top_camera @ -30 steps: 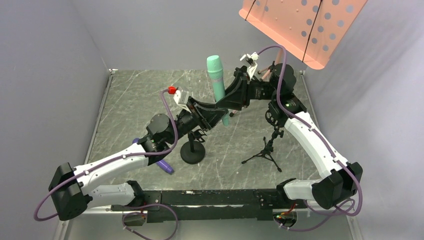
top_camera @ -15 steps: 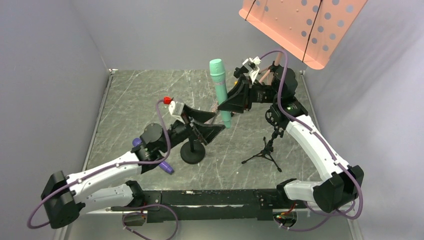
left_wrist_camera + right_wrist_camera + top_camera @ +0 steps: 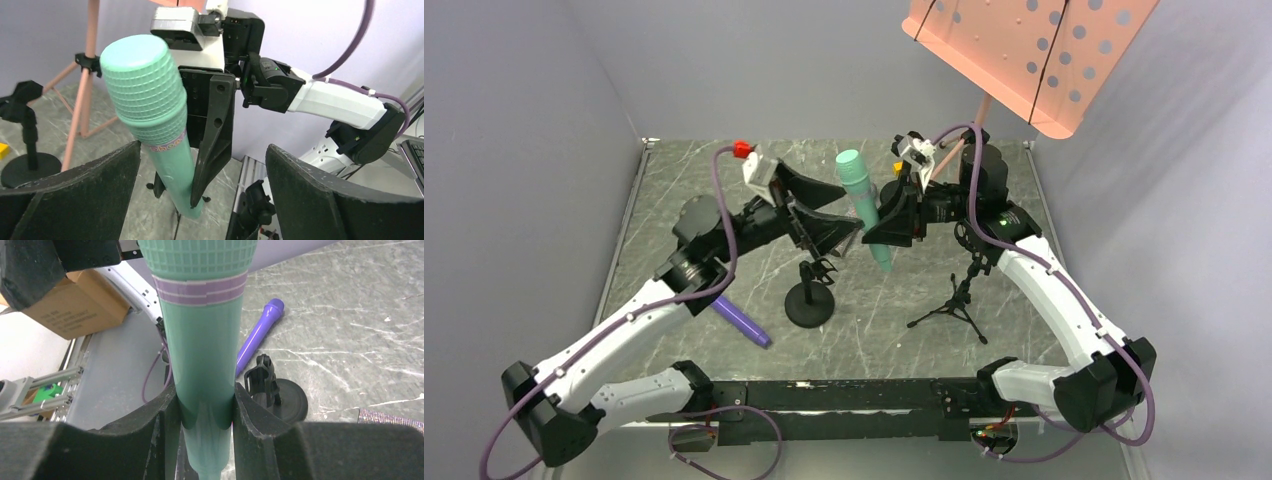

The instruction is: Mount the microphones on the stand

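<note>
Overhead, the biggest surface is the table (image 3: 684, 200), a flat grey slab with pale marble-like veins. Above its far right corner hangs a salmon-pink sheet-metal music desk (image 3: 1024, 50), punched with round holes.

Both arms wear smooth white shells over black joints, with purple cables looping along them. The right gripper (image 3: 204, 390) is clamped on the teal-green microphone (image 3: 859, 190), its matte black pads pressed against either side of the glossy, tapering plastic handle. That microphone is held in the air over the middle of the table, tilted, with its ribbed, grid-moulded domed head uppermost and a lilac band just below the head. The left gripper (image 3: 202, 147) has its wedge-shaped, grainy black fingers spread wide. The microphone's head shows between them and touches neither.

Below, a black stand (image 3: 810, 305) with a flat round disc base and a small forked clip on top stands upright. To its right is a thin black tripod stand (image 3: 954, 300). The purple microphone (image 3: 739, 320), a smooth, slim stick, lies flat on the table near the disc base. A glittery strip (image 3: 390, 416) shows at the edge of the right wrist view.
</note>
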Available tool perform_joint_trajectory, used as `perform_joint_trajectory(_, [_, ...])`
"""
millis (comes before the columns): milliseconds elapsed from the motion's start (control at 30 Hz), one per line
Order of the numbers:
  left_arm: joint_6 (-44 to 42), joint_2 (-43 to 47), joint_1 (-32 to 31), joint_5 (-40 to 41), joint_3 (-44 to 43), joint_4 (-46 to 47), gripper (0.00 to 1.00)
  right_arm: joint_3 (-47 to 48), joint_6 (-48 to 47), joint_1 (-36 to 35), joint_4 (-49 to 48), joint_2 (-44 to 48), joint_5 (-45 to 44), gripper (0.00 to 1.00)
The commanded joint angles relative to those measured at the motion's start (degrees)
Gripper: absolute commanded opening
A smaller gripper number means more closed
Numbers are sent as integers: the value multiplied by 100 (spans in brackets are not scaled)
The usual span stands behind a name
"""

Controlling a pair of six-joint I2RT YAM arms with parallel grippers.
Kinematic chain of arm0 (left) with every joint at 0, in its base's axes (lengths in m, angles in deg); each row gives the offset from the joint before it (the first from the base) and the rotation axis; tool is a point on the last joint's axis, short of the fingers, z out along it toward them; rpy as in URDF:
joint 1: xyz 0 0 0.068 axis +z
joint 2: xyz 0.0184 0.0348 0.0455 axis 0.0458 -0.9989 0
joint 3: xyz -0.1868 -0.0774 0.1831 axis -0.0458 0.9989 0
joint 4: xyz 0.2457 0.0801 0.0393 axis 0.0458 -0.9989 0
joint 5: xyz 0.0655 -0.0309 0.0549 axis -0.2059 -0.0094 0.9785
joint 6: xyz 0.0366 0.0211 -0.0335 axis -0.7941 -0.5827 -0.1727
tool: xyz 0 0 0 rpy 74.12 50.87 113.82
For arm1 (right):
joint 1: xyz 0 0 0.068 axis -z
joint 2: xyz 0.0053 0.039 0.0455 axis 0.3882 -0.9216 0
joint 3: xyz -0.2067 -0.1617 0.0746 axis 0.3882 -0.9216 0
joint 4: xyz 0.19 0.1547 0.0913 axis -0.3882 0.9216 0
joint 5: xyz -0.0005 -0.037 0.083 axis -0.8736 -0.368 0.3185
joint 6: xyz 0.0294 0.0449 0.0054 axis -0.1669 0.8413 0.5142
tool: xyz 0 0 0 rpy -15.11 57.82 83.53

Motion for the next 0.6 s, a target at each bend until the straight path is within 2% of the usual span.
perform_joint_trajectory(0, [217,-490,8,-711,-508,-418,97,185,-570,-27,286,134,98,9])
perform_joint_trajectory(133, [160,-780,-31,-636,-700,-544,91,100,-540,-27,212,177,146,9])
perform_joint_trajectory(367, [122,-1190,-162,-543,-948,-455,71,63,-523,-27,175,163,210,9])
perform_joint_trajectory(567, [228,-1141,-171,-352,-711,-81,55,20,-557,-27,171,154,218,9])
